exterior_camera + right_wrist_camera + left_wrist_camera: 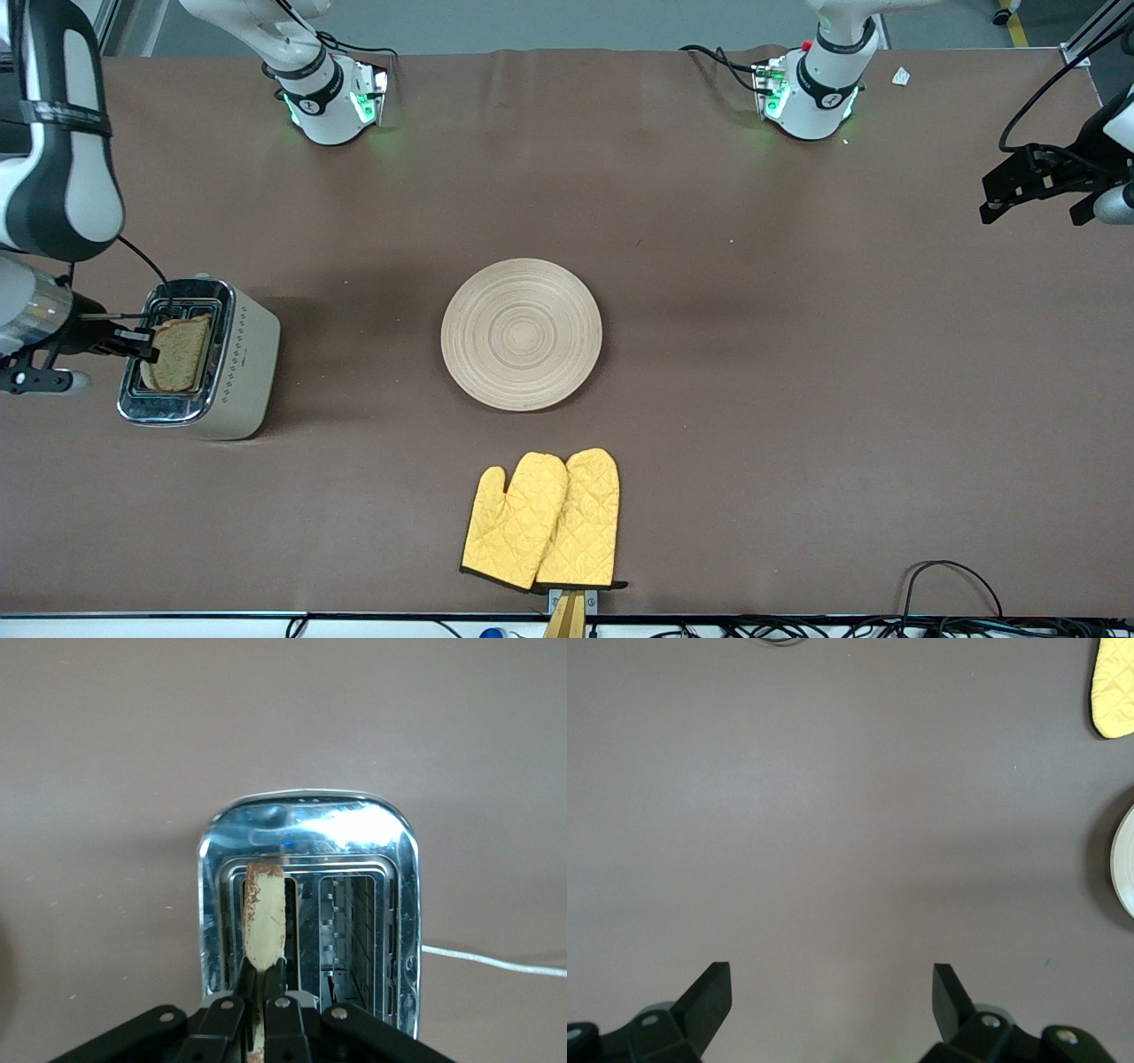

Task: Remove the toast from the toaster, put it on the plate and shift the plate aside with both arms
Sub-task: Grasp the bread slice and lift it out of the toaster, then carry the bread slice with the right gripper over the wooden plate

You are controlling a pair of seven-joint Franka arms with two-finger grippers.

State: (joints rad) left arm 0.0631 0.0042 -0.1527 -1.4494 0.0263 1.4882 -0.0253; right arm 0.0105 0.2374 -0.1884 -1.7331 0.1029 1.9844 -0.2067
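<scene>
Toast [180, 353], speckled brown, pinched upright by right gripper [142, 344] over toaster [232, 368] slot. Plate [521, 334] near mitts [542, 521]. Left gripper [831, 997] waited, spread wide.

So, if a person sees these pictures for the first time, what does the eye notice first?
Probably the right gripper, shut on the toast standing in a slot of the shiny toaster at the right arm's end of the table. Next come the round plate at mid-table and the yellow oven mitts, nearer the front camera. The left gripper waits open over bare tabletop.
</scene>
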